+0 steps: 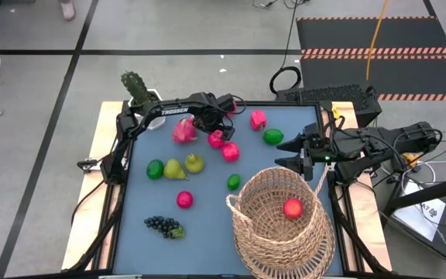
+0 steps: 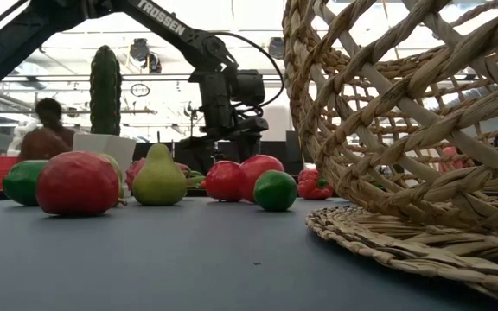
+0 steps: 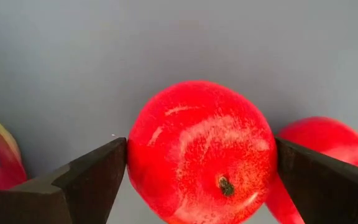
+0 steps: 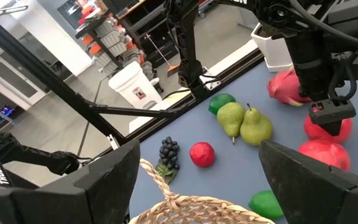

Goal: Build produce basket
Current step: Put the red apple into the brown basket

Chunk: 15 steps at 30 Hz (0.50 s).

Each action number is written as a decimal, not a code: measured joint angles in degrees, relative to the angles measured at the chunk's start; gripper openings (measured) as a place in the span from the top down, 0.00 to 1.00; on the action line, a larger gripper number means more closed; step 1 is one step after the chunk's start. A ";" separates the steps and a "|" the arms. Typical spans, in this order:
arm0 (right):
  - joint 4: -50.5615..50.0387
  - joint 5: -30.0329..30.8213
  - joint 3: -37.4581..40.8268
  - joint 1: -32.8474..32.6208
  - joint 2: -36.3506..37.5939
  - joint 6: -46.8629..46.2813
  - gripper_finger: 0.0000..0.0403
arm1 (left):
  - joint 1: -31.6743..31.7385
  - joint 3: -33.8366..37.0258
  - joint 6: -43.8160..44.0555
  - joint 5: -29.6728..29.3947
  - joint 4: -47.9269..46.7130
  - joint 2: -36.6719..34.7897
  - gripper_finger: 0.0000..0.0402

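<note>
We see the left gripper [image 1: 217, 136] low over the far middle of the blue tabletop [image 1: 207, 217], its fingers [image 3: 95, 180] spread wide to either side of a red apple [image 3: 201, 152] that sits between them; in the left wrist view the fingertips stand right at the apple's flanks, and we cannot tell whether they press on it. A second red fruit [image 3: 328, 146] lies just beside it, and a pink dragon fruit [image 1: 183, 130] lies close on the other side.

The right gripper [image 1: 296, 153] hovers at the right edge of the tabletop, just beyond the basket [image 1: 273, 232], with its fingers [image 4: 110, 180] apart and nothing between them.

The basket stands at the near right, holding one red apple [image 1: 292, 208]. The rest of the produce is spread over the tabletop: two pears [image 1: 184, 166] with a green lime [image 1: 155, 168] beside them, a grape bunch [image 1: 163, 225] near the front left, a small red fruit [image 1: 184, 199], a lime [image 1: 234, 181] near the basket's rim, and another lime [image 1: 272, 136] with a pink fruit [image 1: 258, 119] at the far side.
</note>
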<state>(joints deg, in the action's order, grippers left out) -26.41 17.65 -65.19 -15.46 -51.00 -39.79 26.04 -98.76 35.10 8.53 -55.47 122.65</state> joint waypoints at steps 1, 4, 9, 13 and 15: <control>0.04 0.00 0.00 0.00 0.00 -0.02 0.20 | -0.04 0.00 0.04 0.01 -0.04 0.00 0.02; 0.04 -0.04 0.00 0.00 0.00 -0.50 0.20 | -0.30 0.00 -0.31 0.09 -0.04 0.00 0.02; 0.04 -0.35 0.00 0.00 0.00 -1.09 0.20 | -0.69 0.00 -1.12 -0.32 0.09 0.00 0.02; 0.04 -0.35 0.00 0.00 0.00 -1.11 0.20 | -0.72 0.00 -0.47 -0.56 0.07 0.00 0.05; 0.04 -0.35 0.00 0.00 0.00 -1.34 0.20 | -0.76 0.00 -0.21 -0.59 0.06 0.00 0.09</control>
<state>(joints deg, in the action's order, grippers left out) -26.37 17.30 -65.19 -15.46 -51.00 -41.14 25.28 -98.76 34.88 7.93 -55.41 122.65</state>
